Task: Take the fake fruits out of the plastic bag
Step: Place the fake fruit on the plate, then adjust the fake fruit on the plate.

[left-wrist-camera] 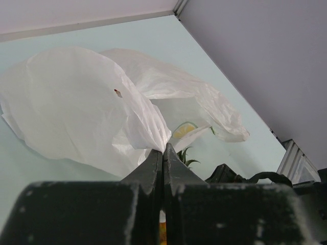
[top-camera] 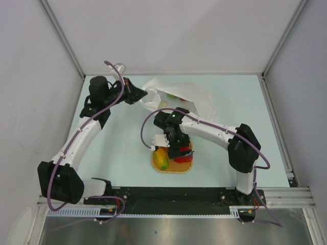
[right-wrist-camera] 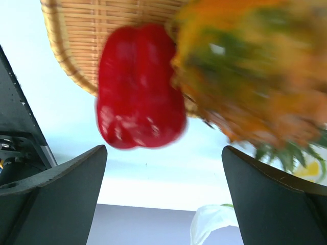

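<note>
The left gripper (left-wrist-camera: 162, 153) is pinched shut on the bag (left-wrist-camera: 76, 102); the right gripper (right-wrist-camera: 163, 153) gapes wide, empty, over pepper (right-wrist-camera: 138, 87) and blurred pineapple (right-wrist-camera: 245, 76), seemingly lying on the mat (right-wrist-camera: 76, 35), its rim cut off

Below my right claw (right-wrist-camera: 163, 153), spread wide near the middle of the surface's (top-camera: 120, 153) near edge, the woven mat (top-camera: 180, 167) with the red pepper (right-wrist-camera: 138, 87) and a blurred orange-green fruit (right-wrist-camera: 245, 71) fills the way down. The plastic bag (top-camera: 194, 97), pinched in my left claw (left-wrist-camera: 163, 150), blocks the middle of the far edge. The surface lies bare left of the mat and toward the right edge.
</note>
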`<state>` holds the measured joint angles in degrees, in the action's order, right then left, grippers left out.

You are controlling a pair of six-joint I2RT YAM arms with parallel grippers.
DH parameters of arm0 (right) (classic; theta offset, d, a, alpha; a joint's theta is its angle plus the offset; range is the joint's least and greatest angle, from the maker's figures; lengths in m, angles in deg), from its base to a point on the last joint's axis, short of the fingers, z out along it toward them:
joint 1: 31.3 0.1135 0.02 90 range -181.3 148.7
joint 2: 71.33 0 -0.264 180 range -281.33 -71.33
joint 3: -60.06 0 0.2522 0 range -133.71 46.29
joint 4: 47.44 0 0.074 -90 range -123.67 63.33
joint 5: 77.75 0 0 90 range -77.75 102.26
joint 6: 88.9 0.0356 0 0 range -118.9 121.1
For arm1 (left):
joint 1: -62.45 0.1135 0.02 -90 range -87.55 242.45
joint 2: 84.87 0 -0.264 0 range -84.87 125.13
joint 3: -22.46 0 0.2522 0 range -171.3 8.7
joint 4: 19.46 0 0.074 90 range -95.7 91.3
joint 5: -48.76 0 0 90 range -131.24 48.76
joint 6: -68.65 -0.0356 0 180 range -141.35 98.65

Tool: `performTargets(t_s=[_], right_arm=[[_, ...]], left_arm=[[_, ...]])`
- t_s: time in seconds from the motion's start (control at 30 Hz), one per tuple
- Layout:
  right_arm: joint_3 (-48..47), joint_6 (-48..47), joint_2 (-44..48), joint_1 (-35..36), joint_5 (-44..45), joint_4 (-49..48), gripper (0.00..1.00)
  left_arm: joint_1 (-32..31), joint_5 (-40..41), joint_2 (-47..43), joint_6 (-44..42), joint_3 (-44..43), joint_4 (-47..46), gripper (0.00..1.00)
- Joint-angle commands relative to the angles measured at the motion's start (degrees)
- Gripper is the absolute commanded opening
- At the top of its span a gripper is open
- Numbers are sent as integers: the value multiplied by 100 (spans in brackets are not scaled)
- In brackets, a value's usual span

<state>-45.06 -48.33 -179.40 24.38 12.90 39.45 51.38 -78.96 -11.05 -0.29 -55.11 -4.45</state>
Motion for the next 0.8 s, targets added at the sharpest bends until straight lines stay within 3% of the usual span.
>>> performTargets(t_s=[0.0,0.13,0.3,0.43,0.47,0.53,0.6,0.63,0.7,0.77], right_arm=[[-392,188,111,-127,6,571,100],[-287,284,400,-504,-195,730,100],[-583,750,996,-1558,-670,397,100],[-824,2089,1946,-2726,-1556,-805,100],[-649,2478,2209,-2964,-2211,-1513,100],[200,3487,2781,-3379,-2376,-2264,100],[555,4466,2818,-3554,-3312,-2426,99],[975,4729,2731,-3573,-3751,-2391,84],[1486,4917,2835,-3390,-4239,-2486,67],[2257,4873,3195,-3064,-4353,-2758,56]], left_arm=[[26,-105,-35,118,36,-301,0],[26,-105,-87,109,97,-293,0],[26,-87,-140,74,158,-275,0],[26,-87,-114,74,141,-231,0],[26,-96,-114,74,141,-240,0],[17,-96,-87,91,132,-258,0],[26,-78,-35,22,97,-170,0],[26,-69,9,-22,27,-100,0],[26,-52,44,-197,-52,207,0],[26,-43,71,-330,-166,470,0]])
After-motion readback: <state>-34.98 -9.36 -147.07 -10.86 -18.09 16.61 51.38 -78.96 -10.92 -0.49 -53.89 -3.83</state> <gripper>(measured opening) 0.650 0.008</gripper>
